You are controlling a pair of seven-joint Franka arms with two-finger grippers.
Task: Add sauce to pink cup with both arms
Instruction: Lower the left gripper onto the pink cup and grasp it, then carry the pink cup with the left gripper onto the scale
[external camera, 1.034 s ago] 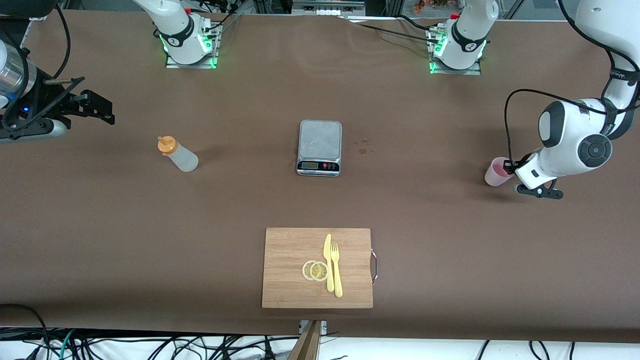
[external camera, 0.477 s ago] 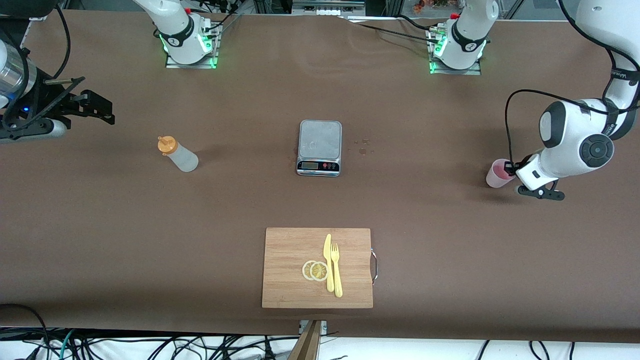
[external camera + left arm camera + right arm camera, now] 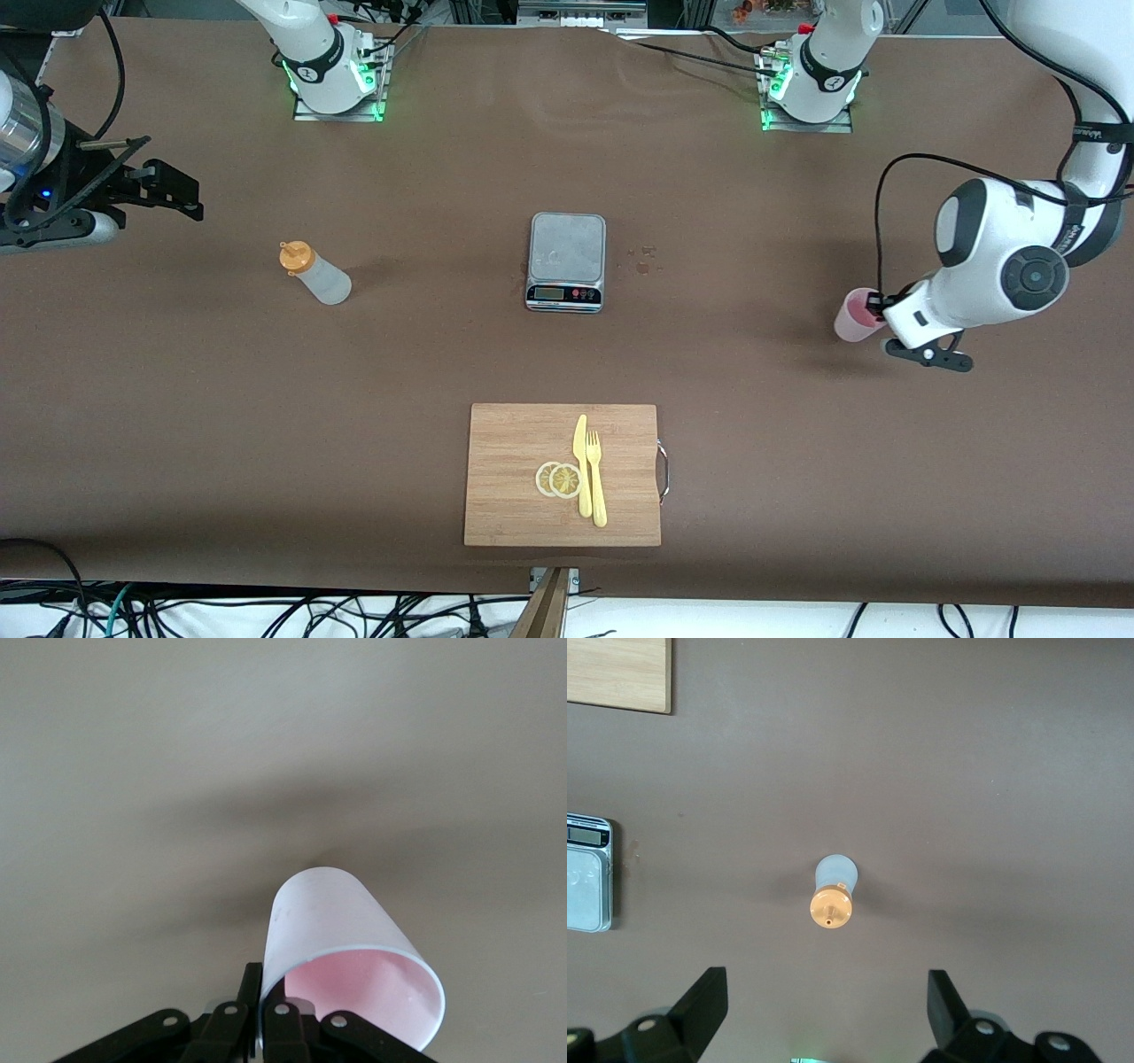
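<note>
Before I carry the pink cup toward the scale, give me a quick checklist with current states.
1. Left gripper pinching the pink cup rim: ok.
2. Cup lifted off the table: ok, its shadow lies apart from it.
3. Cup inside clean: ok.
4. Scale platform bare: ok.
5. Sauce bottle upright, orange cap on: ok.
6. Right gripper open over the bottle, not yet grasping: ok.

A kitchen scale (image 3: pixel 567 260) sits at the middle of the brown table (image 3: pixel 177 399). A wooden cutting board (image 3: pixel 514 443) lies at the edge nearest the front camera, carrying two lemon slices (image 3: pixel 558 479), a yellow knife (image 3: pixel 581 465) and a yellow fork (image 3: pixel 596 478).
</note>
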